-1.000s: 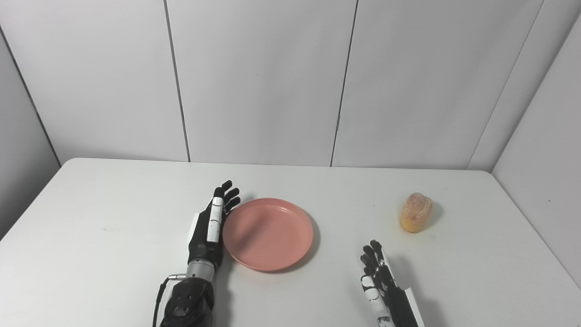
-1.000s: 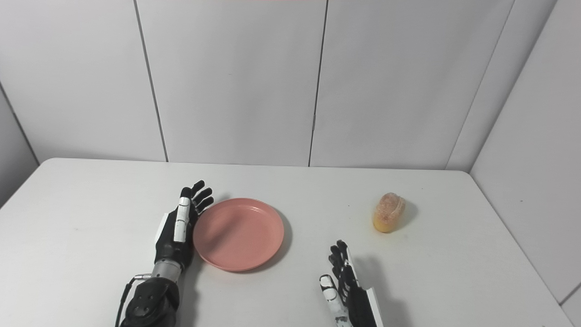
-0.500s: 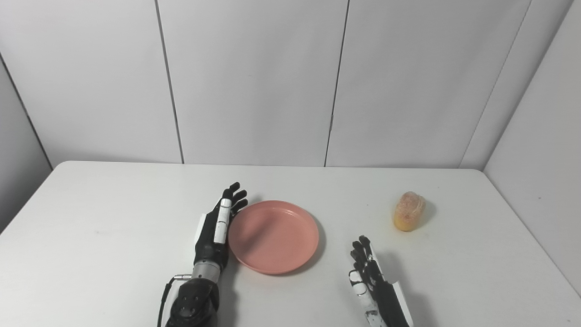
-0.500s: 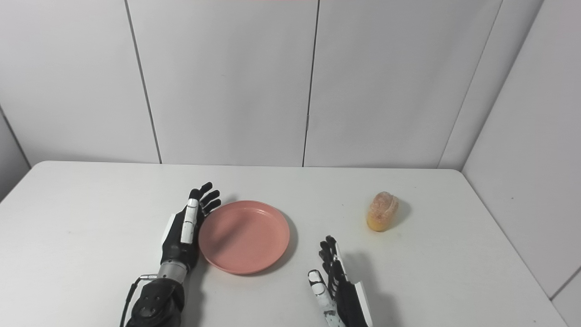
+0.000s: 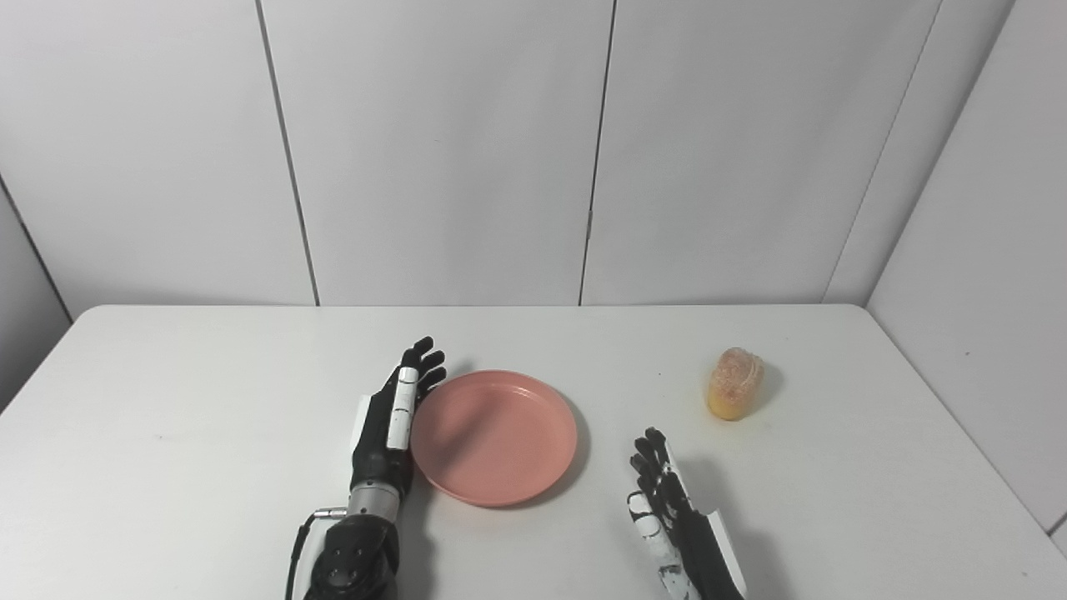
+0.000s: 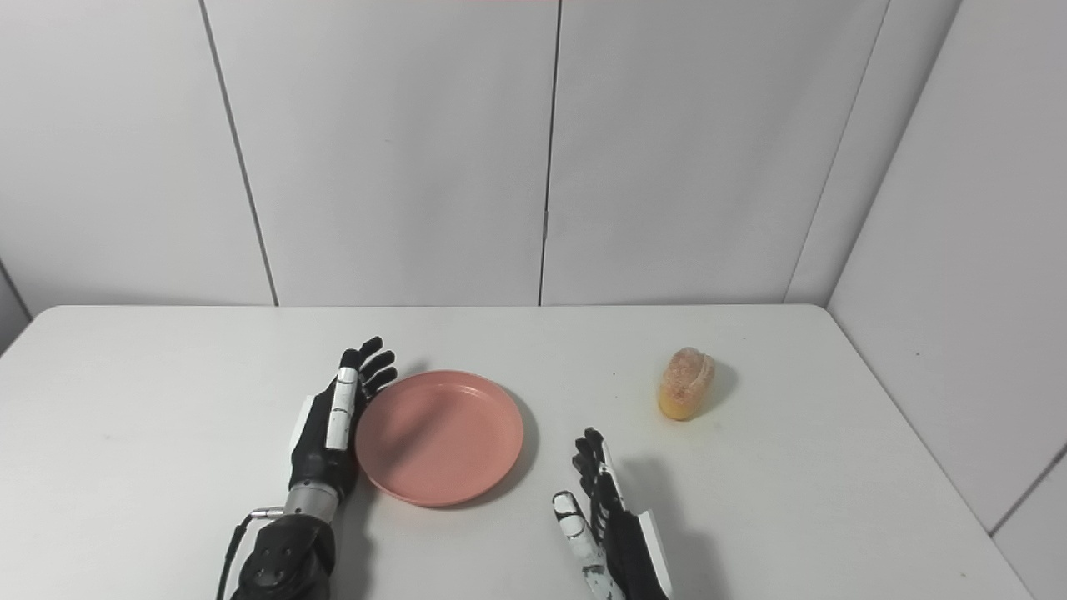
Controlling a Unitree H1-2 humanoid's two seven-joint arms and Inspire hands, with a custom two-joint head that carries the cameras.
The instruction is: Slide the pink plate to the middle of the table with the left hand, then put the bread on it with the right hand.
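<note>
The pink plate (image 5: 493,438) is seen lying flat on the white table (image 5: 167,417), near the middle of the tabletop and somewhat toward the front edge, with nothing on it. Its left rim is met by the left hand (image 5: 392,421), which is set on edge just beside the plate, palm turned toward it, fingers (image 5: 423,367) stretched out straight and a little apart, pointing away from the robot; nothing is gripped, and the hand is held flat and open against the plate's side, though actual contact along the whole rim cannot be confirmed. The left forearm (image 5: 346,558) is seen entering from the bottom edge directly behind the hand. The bread (image 5: 733,383), a small golden roll with a sugary-looking top, is found standing on the table to the right of the plate and well apart from it, farther back toward the wall. The right hand (image 5: 671,508) is placed between plate and bread but nearer the front edge, apart from both; it is likewise turned on edge with its fingers extended and slightly spread, and nothing is held in it. A soft shadow is cast on the table to its right. Behind the table, plain white wall panels (image 5: 433,150) are seen, and an angled panel closes the right side.
</note>
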